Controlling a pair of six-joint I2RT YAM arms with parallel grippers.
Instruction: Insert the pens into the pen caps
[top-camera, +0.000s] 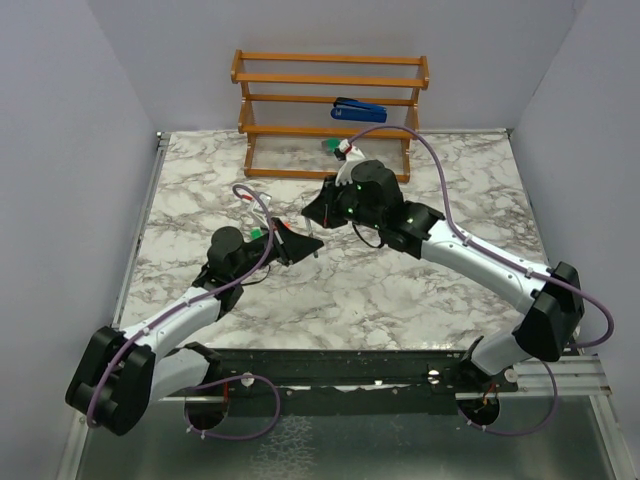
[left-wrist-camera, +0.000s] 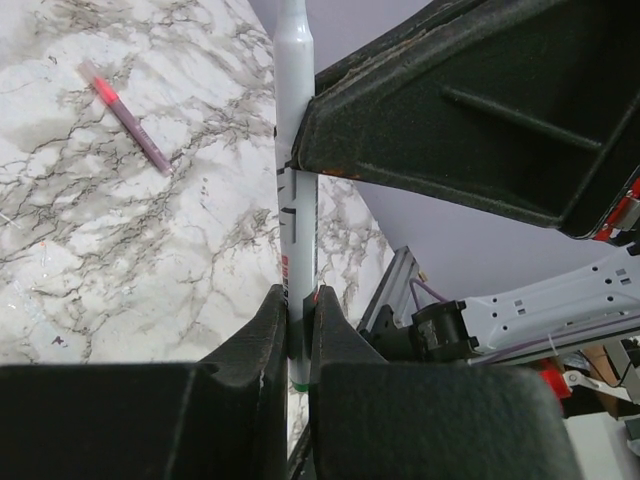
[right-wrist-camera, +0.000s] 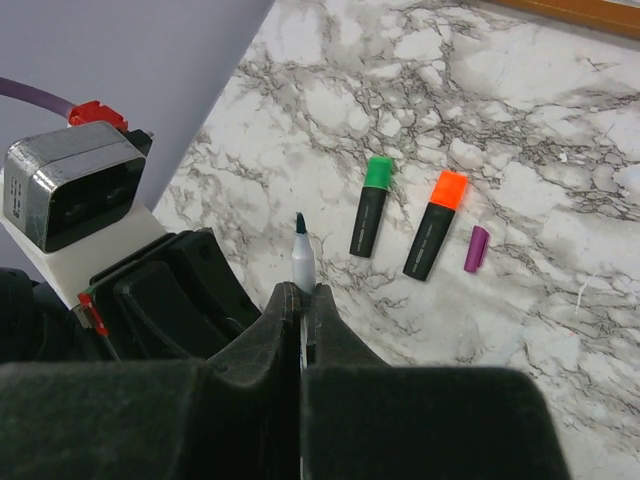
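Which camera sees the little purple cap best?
The right wrist view: the purple cap lies in plain sight beside the orange-tipped marker. The top and left wrist views do not show it.

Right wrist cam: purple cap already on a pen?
No, the purple cap lies loose beside the orange-tipped marker, with no pen in it.

The marble table (top-camera: 400, 290) carries a wooden rack (top-camera: 330, 115) at its far edge. Ahead and right of the right gripper (right-wrist-camera: 300, 295) lie a green marker (right-wrist-camera: 372, 207), an orange marker (right-wrist-camera: 435, 225) and a purple cap (right-wrist-camera: 477, 249), side by side. A pink pen (left-wrist-camera: 127, 115) lies far left of the left gripper (left-wrist-camera: 300, 300).
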